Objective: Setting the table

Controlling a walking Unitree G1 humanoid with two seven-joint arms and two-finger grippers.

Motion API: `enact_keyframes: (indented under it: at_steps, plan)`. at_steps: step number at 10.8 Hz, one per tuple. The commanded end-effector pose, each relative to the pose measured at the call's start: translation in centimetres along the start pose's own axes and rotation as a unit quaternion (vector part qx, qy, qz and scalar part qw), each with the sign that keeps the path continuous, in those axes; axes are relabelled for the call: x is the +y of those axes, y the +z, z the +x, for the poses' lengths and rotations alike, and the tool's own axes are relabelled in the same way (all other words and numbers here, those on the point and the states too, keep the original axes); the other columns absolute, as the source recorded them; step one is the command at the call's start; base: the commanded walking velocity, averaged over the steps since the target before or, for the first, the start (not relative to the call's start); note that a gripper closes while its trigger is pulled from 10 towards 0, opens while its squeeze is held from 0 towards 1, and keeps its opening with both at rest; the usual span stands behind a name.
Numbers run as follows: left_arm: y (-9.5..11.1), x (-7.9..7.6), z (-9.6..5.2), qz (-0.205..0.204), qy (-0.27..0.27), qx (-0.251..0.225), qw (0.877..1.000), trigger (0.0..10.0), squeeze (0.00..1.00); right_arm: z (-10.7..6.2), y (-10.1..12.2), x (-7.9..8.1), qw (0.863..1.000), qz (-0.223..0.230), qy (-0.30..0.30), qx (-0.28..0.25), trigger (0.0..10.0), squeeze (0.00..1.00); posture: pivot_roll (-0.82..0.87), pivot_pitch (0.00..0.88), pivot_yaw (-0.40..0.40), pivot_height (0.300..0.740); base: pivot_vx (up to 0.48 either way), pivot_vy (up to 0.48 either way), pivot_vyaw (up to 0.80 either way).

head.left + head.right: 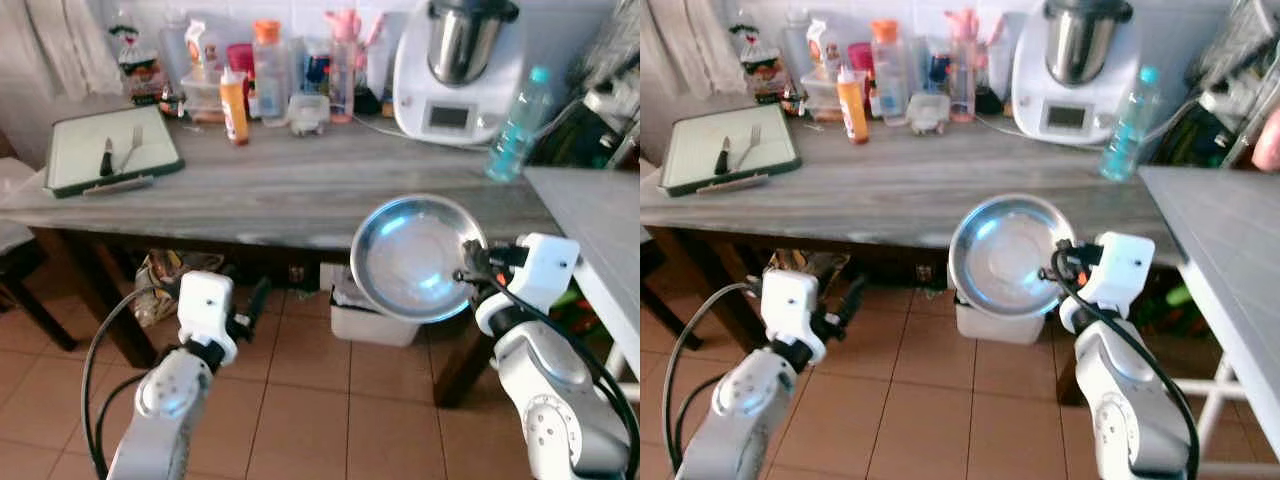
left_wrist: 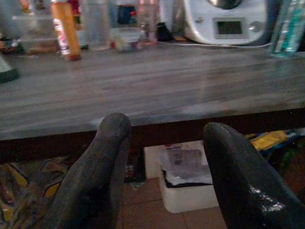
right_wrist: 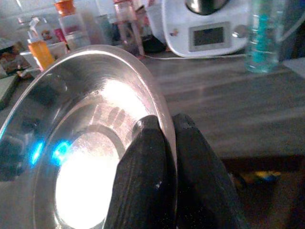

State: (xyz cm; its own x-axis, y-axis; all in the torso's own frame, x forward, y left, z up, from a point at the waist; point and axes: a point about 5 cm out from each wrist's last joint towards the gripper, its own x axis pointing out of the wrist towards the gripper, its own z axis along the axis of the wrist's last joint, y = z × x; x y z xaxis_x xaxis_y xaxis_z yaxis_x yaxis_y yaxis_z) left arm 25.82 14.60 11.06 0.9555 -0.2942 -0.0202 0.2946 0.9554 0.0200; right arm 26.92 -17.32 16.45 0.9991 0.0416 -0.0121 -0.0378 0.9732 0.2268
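Observation:
A shiny steel plate (image 1: 415,258) hangs tilted in front of the grey wooden table (image 1: 290,185), just off its near edge at the right. My right gripper (image 1: 465,272) is shut on the plate's rim, one finger (image 3: 143,176) inside the dish and one behind it. My left gripper (image 2: 164,167) is open and empty, held low before the table's front edge, fingers (image 1: 257,298) pointing at the space under it. A green tray (image 1: 110,150) at the table's far left carries a knife (image 1: 106,157) and a fork (image 1: 133,146).
Bottles, jars and an orange sauce bottle (image 1: 233,105) crowd the table's back. A white kitchen machine (image 1: 455,70) and a blue water bottle (image 1: 518,125) stand at the back right. A second grey tabletop (image 1: 600,225) juts in at the right. A white bin (image 1: 372,318) sits beneath.

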Motion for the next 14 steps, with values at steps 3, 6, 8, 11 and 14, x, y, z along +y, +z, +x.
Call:
enact_keyframes:
  at_steps: [3,6,8,11,14]
  plan:
    - [-0.10,0.38,-0.17,0.003,0.006,0.005,1.000,10.0,0.00,0.06,0.23,0.81,1.000,0.005,0.015,-0.006,10.0,0.00,0.01,0.031,-0.005,0.740,0.366,0.000,0.00]
    - [-0.16,0.30,-0.15,0.002,0.005,0.005,1.000,10.0,0.00,0.05,0.21,0.76,1.000,0.003,0.013,-0.006,10.0,0.00,0.01,0.031,-0.008,0.740,0.359,0.000,0.00]
    - [-0.21,0.28,-0.11,0.002,0.005,0.007,1.000,10.0,0.00,0.12,0.29,0.78,1.000,0.003,0.013,-0.007,10.0,0.00,0.01,0.030,-0.008,0.740,0.351,0.000,0.00]
    - [-0.24,0.27,-0.03,0.003,0.004,0.008,1.000,10.0,0.00,0.17,0.35,0.74,1.000,0.003,0.011,-0.009,10.0,0.00,0.01,0.028,-0.007,0.740,0.335,0.000,0.00]
    - [-0.35,0.27,-0.20,0.006,0.002,0.010,1.000,10.0,0.00,0.21,0.34,0.76,1.000,0.001,0.011,-0.009,10.0,0.00,0.01,0.026,-0.008,0.740,0.000,0.000,0.00]
